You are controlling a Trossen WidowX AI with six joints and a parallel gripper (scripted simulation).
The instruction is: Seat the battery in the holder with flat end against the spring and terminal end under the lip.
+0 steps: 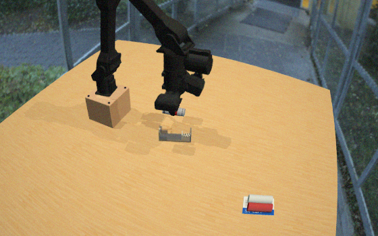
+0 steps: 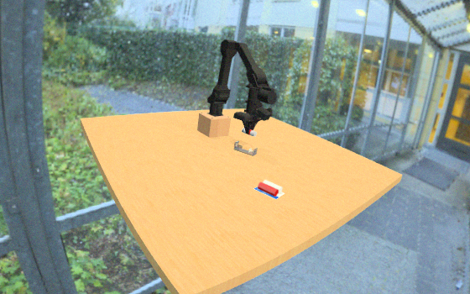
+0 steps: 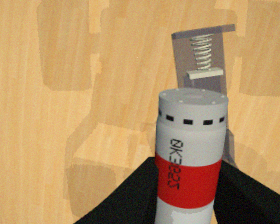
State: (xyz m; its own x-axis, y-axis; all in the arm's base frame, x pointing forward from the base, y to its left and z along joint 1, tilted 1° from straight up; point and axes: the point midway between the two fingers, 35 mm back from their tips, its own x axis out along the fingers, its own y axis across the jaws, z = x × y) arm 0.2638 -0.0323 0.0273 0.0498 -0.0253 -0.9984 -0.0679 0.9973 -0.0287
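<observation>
My gripper (image 1: 173, 112) (image 2: 249, 132) (image 3: 183, 167) is shut on the battery (image 1: 180, 111) (image 2: 252, 133) (image 3: 189, 163), a grey-white cylinder with a red band. It holds the battery roughly level, a short way above the table. The grey battery holder (image 1: 175, 135) (image 2: 245, 150) (image 3: 204, 56) lies on the table just below and in front of the gripper. Its spring (image 1: 185, 135) (image 3: 201, 51) is at the right end in the top view. In the wrist view the battery's far end stops short of the spring and the battery hides only the near part of the holder.
The arm's wooden base block (image 1: 108, 105) (image 2: 213, 124) stands behind and to the left of the holder. A red and white block on a blue card (image 1: 259, 204) (image 2: 269, 188) lies near the table's front right edge.
</observation>
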